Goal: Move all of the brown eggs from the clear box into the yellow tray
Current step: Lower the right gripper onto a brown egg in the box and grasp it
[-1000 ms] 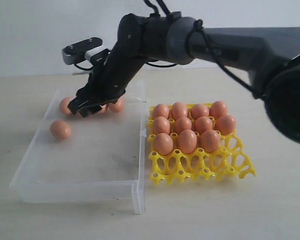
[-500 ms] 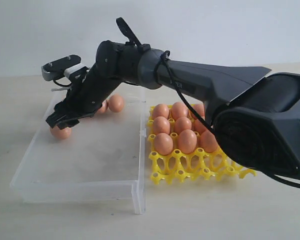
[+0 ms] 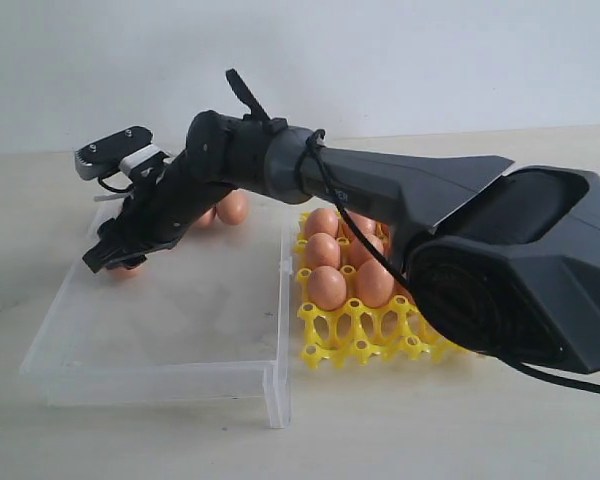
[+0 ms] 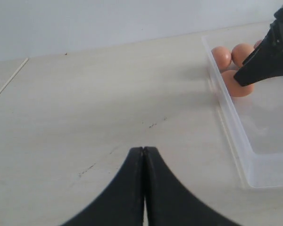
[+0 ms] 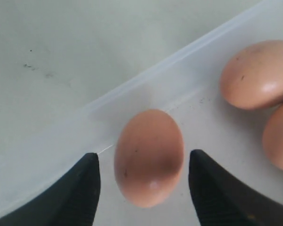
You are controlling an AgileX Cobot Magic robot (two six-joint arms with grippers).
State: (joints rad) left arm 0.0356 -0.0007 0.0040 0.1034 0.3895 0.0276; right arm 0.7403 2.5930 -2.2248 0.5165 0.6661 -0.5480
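Observation:
The clear box (image 3: 160, 378) lies left of the yellow tray (image 3: 365, 345). Several brown eggs (image 3: 327, 287) fill the tray's back rows. My right gripper (image 3: 110, 255) reaches across to the box's left wall. In the right wrist view it (image 5: 142, 159) stands open astride a lone egg (image 5: 148, 157), with a gap on each side of the egg. Two more eggs (image 5: 257, 73) lie close together at the box's back, also seen from outside (image 3: 232, 207). My left gripper (image 4: 144, 150) is shut and empty over bare table, left of the box (image 4: 236, 136).
The right arm's dark forearm (image 3: 400, 190) spans over the box and the tray's back rows. The tray's front row of cells (image 3: 380, 345) holds nothing. The box has a low front wall and a clasp tab (image 3: 277, 395).
My right gripper has swung left and down, from the eggs at the box's back to the lone egg by the left wall. It stayed open. The eggs have not moved.

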